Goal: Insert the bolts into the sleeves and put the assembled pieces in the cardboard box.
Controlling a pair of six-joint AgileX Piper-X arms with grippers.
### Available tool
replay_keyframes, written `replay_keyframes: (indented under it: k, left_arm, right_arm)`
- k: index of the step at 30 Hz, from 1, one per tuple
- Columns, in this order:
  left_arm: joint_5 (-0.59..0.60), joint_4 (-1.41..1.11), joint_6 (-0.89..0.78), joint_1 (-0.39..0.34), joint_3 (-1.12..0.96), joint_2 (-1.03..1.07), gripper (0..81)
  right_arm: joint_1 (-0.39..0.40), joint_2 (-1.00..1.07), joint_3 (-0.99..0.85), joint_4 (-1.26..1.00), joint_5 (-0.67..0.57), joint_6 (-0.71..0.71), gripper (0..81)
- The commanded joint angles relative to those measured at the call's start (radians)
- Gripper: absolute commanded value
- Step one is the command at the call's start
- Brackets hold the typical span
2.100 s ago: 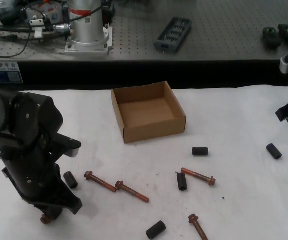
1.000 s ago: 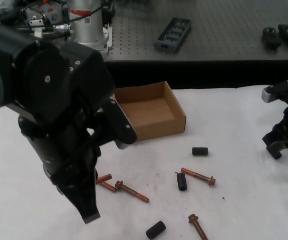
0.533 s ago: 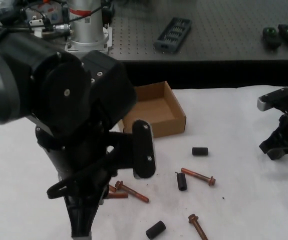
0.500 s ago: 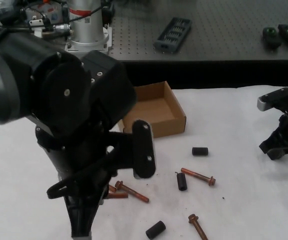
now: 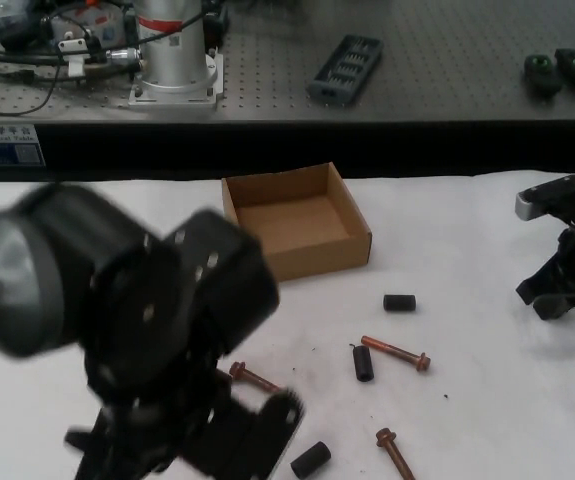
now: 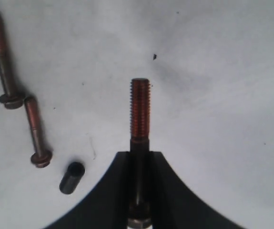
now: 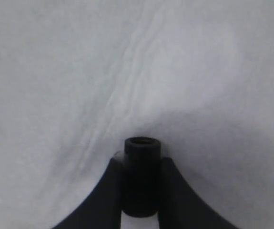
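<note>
Bolts and sleeves are seen lying loose on the white cloth, just in front of the cardboard box. A copper bolt is gripped tight by the left gripper. Its threaded end sticks out past the fingers, above the cloth. A black sleeve is pinched in the right gripper, with its open end pointing away from the fingers. The right gripper is found near the cloth's right edge, well apart from the box.
</note>
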Motion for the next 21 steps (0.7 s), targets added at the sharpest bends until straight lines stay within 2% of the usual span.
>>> replay_keyframes:
  k: [1,4,9,12,16,21]
  left_arm:
    - [-0.031,-0.146,0.165,-0.005,0.106,-0.014,0.6]
    - [-0.031,-0.233,0.274,-0.005,0.149,-0.014,0.6]
    - [0.035,-0.412,0.415,-0.005,0.187,-0.014,0.6]
    - [0.083,-0.5,0.514,-0.005,0.22,-0.014,0.6]
    - [0.083,-0.577,0.699,-0.005,0.269,-0.014,0.6]
    - [0.083,-0.613,0.741,-0.005,0.305,0.005,0.6]
  right_arm:
    - [0.01,-0.034,-0.005,0.052,-0.006,0.056,5.4]
    - [0.036,-0.09,-0.005,0.055,-0.018,0.108,5.4]
    - [0.082,-0.221,-0.005,0.082,-0.123,0.253,5.4]
    - [0.105,-0.302,-0.005,0.128,-0.126,0.28,5.4]
    - [0.112,-0.427,-0.005,0.151,-0.132,0.32,5.4]
    - [0.112,-0.593,0.007,0.155,-0.141,0.358,5.4]
